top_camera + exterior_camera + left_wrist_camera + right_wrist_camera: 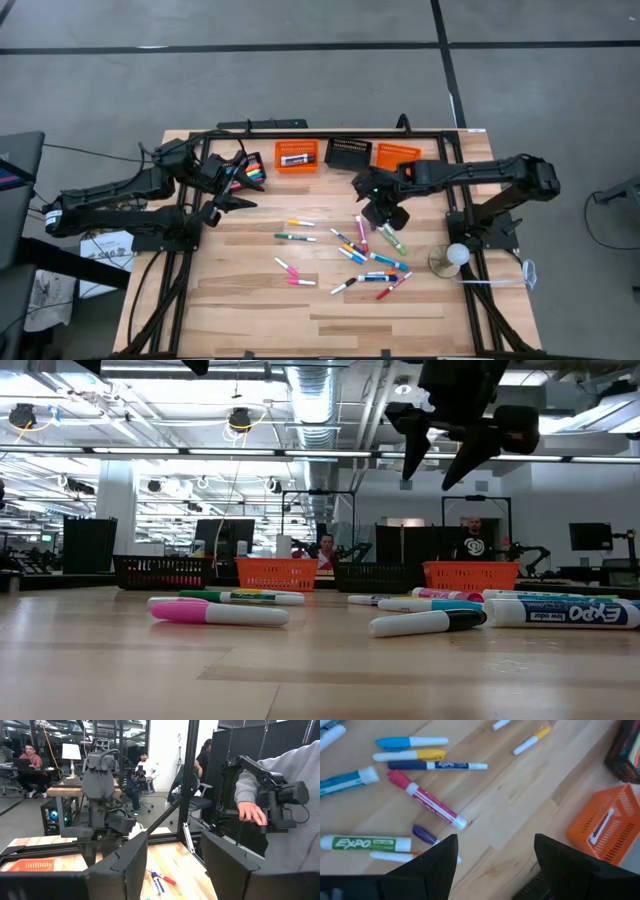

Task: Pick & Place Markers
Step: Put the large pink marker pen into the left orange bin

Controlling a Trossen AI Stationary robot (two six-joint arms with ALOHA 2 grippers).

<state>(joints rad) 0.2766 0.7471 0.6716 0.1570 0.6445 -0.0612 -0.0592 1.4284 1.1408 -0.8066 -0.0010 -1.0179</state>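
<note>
In the high view, roughly fifteen markers (350, 250) lie scattered at centre frame. Four baskets line the upper centre: two orange (296, 156), two black (348, 152). The right gripper (381, 212) hovers, fingers apart, empty. The left gripper (222, 201), at left, is parted, empty.

Both arms are matte black with blocky jointed links. The left gripper (172, 865) and right gripper (495, 862) have broad, angular black fingers. Black cables run along the left arm (110, 198).
</note>
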